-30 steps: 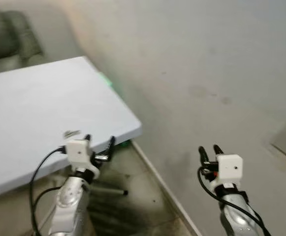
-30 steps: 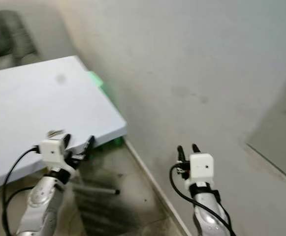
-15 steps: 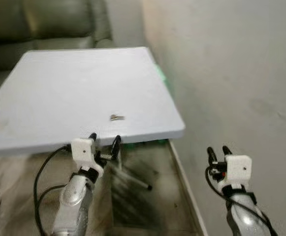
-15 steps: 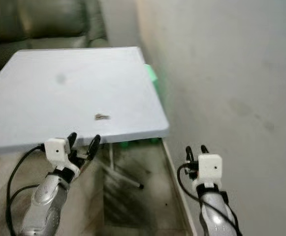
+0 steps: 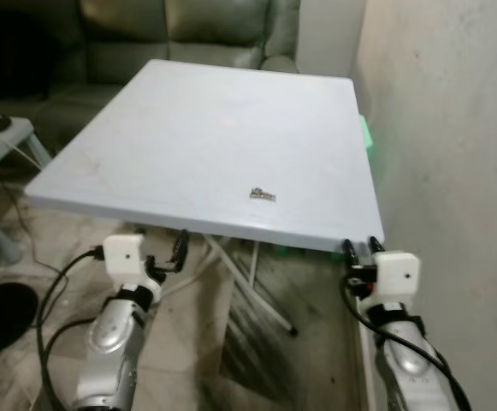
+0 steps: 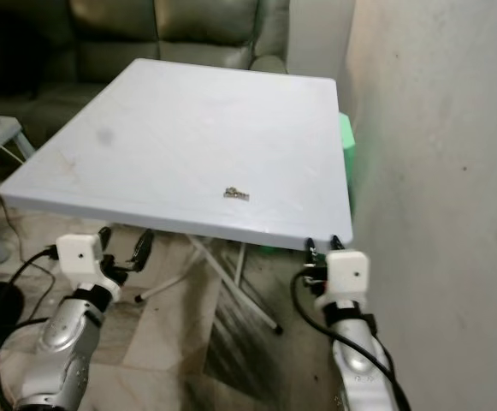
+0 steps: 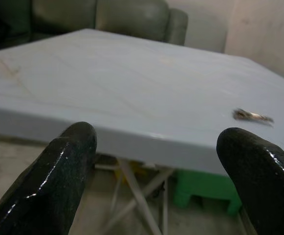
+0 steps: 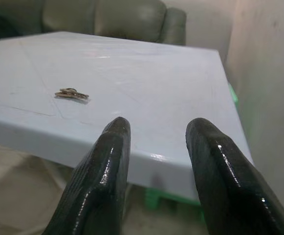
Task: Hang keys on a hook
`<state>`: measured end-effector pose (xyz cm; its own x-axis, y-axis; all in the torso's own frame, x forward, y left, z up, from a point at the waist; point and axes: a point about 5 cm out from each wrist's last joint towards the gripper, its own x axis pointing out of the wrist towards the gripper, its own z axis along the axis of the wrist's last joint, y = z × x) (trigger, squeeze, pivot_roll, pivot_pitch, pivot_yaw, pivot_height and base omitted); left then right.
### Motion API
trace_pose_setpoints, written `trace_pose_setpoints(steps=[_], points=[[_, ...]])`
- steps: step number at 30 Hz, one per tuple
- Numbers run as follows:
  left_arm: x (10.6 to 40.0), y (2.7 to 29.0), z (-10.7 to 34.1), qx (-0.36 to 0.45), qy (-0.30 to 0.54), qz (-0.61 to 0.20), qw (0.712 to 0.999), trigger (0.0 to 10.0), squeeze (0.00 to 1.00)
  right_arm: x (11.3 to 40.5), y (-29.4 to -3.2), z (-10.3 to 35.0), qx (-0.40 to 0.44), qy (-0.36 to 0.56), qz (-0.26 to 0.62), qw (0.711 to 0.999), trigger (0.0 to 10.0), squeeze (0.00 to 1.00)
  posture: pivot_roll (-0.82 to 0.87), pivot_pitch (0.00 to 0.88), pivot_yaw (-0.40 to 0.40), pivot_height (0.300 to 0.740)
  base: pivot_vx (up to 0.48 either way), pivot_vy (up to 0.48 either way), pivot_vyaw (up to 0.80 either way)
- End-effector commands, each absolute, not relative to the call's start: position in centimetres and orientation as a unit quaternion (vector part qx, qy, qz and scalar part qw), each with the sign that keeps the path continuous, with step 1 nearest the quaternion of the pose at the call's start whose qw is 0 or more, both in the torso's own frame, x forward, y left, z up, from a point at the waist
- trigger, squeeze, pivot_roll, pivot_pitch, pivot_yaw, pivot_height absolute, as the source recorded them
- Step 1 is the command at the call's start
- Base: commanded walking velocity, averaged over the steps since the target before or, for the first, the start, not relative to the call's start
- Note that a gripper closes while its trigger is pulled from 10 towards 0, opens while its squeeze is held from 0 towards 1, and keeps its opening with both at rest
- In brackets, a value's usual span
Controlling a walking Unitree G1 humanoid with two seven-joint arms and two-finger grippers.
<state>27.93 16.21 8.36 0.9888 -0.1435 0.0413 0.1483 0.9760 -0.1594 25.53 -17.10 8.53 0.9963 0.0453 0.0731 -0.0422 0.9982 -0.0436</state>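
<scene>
Pale blue-white rectangular folding surface point(image 5: 188, 128) stands against a rough plaster wall point(image 5: 453, 128), with a dark green leather sofa point(image 5: 188, 34) past its far edge. Small bunch of metal keys point(image 5: 263, 195) lies flat on the surface, near the front edge and closer to the front right corner than the left, nothing touching it. In the right wrist view the keys point(image 8: 72, 93) sit beyond the front edge, well apart from the fingers point(image 8: 102, 171).

Left pincer point(image 5: 164, 250) hangs in front of and a little above the front edge of the surface, fingers spread wide, holding nothing; the left wrist view shows a big gap between its fingers point(image 7: 63, 176) with the surface edge across it. Right pincer point(image 5: 361, 249) sits at the front right corner, a little above the edge, fingers parted a little, empty.

Green plastic stool point(image 5: 366, 137) pokes out by the right edge against the wall. White folding legs point(image 5: 248, 287) cross beneath, over a mottled tile floor point(image 5: 231, 360).
</scene>
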Motion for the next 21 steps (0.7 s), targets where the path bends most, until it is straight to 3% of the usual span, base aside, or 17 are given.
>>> trace_pose_setpoints(steps=[1,4,5,6,21], points=[[28.17,15.66,8.7,-0.076,-0.017,-0.084,0.993,10.0,0.0,25.32,-17.98,8.45,-0.012,-0.033,0.004,0.999,10.0,0.0,-0.02,0.07,-0.01,0.74,0.0,0.0,0.0],[28.13,15.53,8.68,-0.075,-0.015,-0.087,0.993,10.0,0.0,25.17,-18.1,8.35,-0.012,-0.03,0.004,0.999,10.0,0.0,-0.03,0.072,-0.008,0.74,0.0,0.0,0.0],[28.13,15.52,8.66,-0.075,-0.015,-0.087,0.993,10.0,0.0,25.11,-18.12,8.36,-0.008,-0.031,0.003,0.999,10.0,0.63,-0.03,0.074,-0.008,0.74,0.0,0.0,0.0],[28.15,15.51,8.63,-0.075,-0.014,-0.088,0.993,10.0,0.0,25.0,-18.04,8.48,0.002,-0.038,0.007,0.999,10.0,1.0,-0.03,0.074,-0.008,0.74,0.0,0.0,0.0],[27.98,15.25,8.57,-0.072,-0.01,-0.094,0.993,10.0,0.0,25.0,-18.22,8.52,-0.012,-0.035,0.001,0.999,10.0,1.0,-0.03,0.075,-0.008,0.74,0.0,0.0,0.0]])
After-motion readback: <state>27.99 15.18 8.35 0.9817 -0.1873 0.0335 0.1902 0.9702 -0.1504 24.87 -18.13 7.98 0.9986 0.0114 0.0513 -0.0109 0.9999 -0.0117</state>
